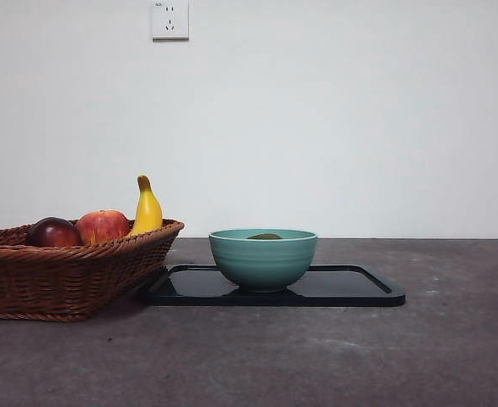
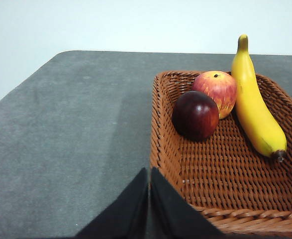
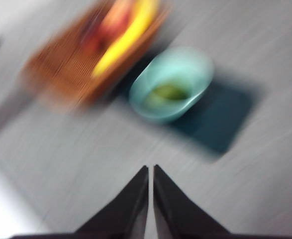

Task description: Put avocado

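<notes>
The avocado [image 1: 265, 236] lies inside the teal bowl [image 1: 263, 259]; only its dull green top shows over the rim in the front view. In the blurred right wrist view it is a green shape [image 3: 168, 92] in the bowl [image 3: 171, 82]. My right gripper [image 3: 150, 172] is shut and empty, high above the table and well away from the bowl. My left gripper [image 2: 149, 175] is shut and empty, just outside the near corner of the wicker basket [image 2: 185, 164]. Neither gripper shows in the front view.
The bowl stands on a black tray [image 1: 350, 288]. The wicker basket [image 1: 62, 271] at the left holds a dark red-purple fruit [image 2: 195, 115], a red-yellow apple [image 2: 215, 90] and a banana [image 2: 255, 107]. A wall socket [image 1: 170, 19] is behind.
</notes>
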Motion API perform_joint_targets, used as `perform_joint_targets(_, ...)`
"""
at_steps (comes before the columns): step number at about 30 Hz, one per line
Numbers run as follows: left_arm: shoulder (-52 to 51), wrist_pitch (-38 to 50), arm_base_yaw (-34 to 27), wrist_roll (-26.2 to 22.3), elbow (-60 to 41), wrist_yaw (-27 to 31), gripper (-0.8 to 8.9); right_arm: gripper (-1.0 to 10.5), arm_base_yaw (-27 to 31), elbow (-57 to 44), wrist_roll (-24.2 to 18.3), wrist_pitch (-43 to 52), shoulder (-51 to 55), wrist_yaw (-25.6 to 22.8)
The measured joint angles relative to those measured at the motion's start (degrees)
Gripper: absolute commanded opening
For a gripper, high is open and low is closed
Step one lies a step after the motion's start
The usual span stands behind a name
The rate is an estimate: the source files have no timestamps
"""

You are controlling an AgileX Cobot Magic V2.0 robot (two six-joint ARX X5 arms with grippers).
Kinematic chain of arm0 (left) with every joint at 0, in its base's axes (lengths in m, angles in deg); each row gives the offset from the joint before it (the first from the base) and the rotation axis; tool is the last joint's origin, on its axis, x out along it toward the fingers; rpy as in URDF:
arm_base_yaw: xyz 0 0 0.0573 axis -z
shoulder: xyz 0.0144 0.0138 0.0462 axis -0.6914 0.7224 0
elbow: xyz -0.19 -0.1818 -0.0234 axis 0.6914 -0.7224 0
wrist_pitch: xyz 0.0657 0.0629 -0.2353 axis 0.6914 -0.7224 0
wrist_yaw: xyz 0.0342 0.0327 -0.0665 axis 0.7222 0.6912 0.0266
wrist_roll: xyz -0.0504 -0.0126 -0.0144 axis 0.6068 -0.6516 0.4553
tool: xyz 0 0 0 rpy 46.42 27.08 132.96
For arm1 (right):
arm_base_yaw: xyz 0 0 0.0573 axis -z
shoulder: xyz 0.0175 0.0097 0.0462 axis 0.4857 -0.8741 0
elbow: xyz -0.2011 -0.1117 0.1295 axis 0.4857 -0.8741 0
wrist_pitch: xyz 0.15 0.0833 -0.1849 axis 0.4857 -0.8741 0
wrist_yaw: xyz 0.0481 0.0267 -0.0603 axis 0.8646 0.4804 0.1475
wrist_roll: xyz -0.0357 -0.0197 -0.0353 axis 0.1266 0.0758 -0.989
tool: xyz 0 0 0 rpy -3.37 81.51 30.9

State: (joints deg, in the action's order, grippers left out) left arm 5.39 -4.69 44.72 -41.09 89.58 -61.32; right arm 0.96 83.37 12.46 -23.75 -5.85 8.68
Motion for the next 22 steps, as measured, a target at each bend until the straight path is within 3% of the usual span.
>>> perform_joint_targets(6, 0.0, 0.0, 0.0, 0.0, 0.0, 0.0, 0.07, 0.1, 15.72, -14.95, -0.63, 16.41, 11.78, -0.17)
perform_joint_targets(11, 0.0, -0.02, 0.0, 0.0, 0.0, 0.0, 0.07, 0.1, 24.3, -27.78, -1.07, 28.87, 20.11, -0.24)
perform_joint_targets(18, 0.0, -0.02, 0.0, 0.0, 0.0, 0.0, 0.07, 0.1, 30.29, -41.77, -1.09, 37.83, 29.73, -0.26)
perform_joint_targets(22, 0.0, -0.02, 0.0, 0.0, 0.0, -0.02, 0.07, 0.1, 30.51, -45.97, -1.09, 38.23, 33.14, -3.45)
